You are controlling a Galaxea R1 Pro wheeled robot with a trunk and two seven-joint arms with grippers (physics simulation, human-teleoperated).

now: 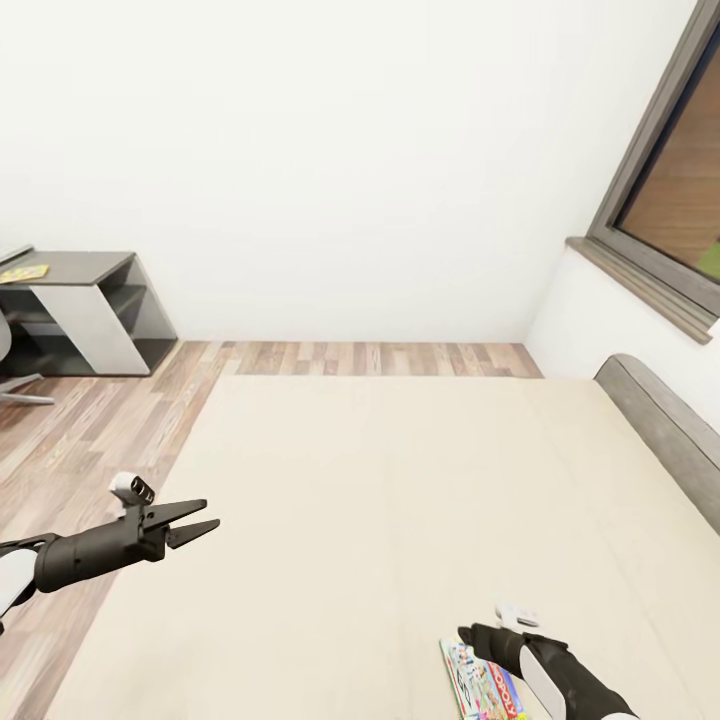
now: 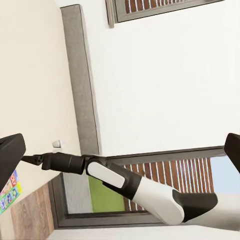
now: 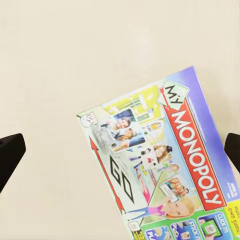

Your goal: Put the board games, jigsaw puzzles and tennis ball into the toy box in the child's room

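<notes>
- Monopoly board game (image 3: pixel 160 165) flat on the bed (image 1: pixel 380 520), at the near edge of the head view, touching nothing else.
- Right gripper (image 1: pixel 480 638) directly above it, fingers spread wide and empty; box between the fingertips but offset toward one, long axis skewed to the finger line.
- Left gripper (image 1: pixel 195 520) well apart over the bed's other side, open, holding nothing.
- Probably a wrist turn before descent.

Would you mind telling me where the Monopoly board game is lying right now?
The Monopoly board game lies flat on the bed, at the bottom right of the head view, directly under the right gripper, whose fingers are spread wide.
</notes>
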